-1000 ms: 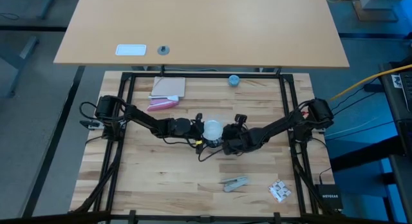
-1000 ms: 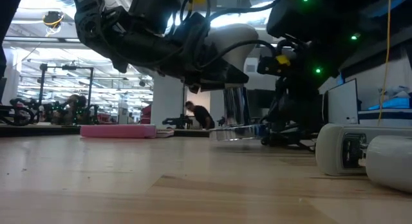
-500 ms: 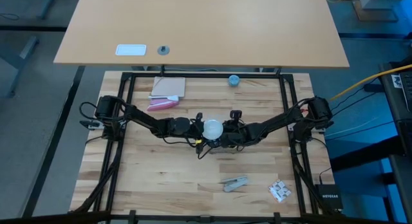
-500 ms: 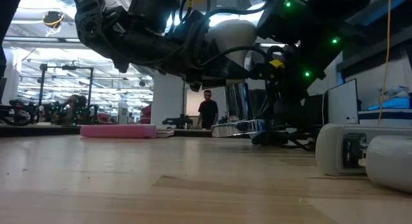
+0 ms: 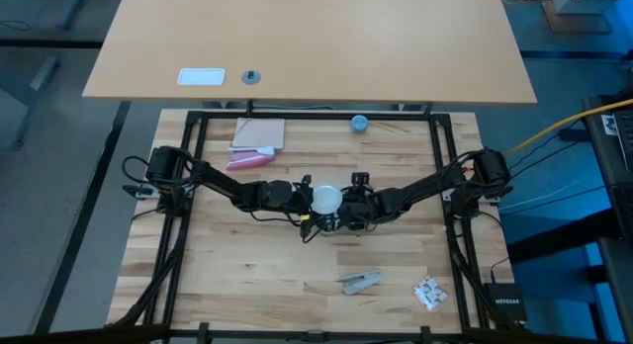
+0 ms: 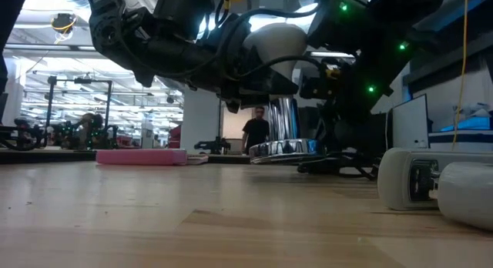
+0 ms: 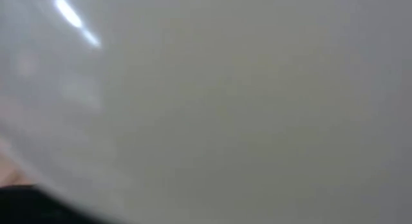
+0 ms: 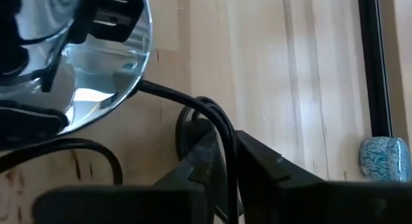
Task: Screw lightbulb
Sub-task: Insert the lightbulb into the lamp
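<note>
The white lightbulb (image 5: 325, 197) sits at the table's middle, on top of a chrome stem (image 6: 284, 120) with a round silver disc (image 6: 283, 149) at its foot. My left gripper (image 5: 305, 198) reaches in from the left and is shut on the bulb, whose frosted surface (image 7: 225, 108) fills the left wrist view. My right gripper (image 5: 345, 213) comes in from the right, just near of the bulb, slanting down. A thin black cord (image 8: 222, 130) runs from the disc (image 8: 77, 76) between its fingers. My left gripper holds the bulb's dome (image 6: 258, 56) between its dark fingers, nearly level from the table's left. The bulb stands upright, and the stem and disc below it appear clear of the table. My right gripper has the black cord (image 8: 226, 153) loose between its two fingers, beside a small loop in it. The fingers slant down from the right, and the cord lies slack on the wood.
A pink object (image 5: 247, 161) and a card (image 5: 259, 134) lie at the far left, a blue round thing (image 5: 359, 123) at the far edge. A metal tool (image 5: 361, 281) and a white packet (image 5: 428, 293) lie near the front. A black frame (image 5: 443, 156) borders the table.
My right gripper has rolled its wrist and shifted a little toward the bulb. The silver disc, tilted a second ago, now hangs level and slightly higher. The left gripper and the bulb have stayed where they were.
</note>
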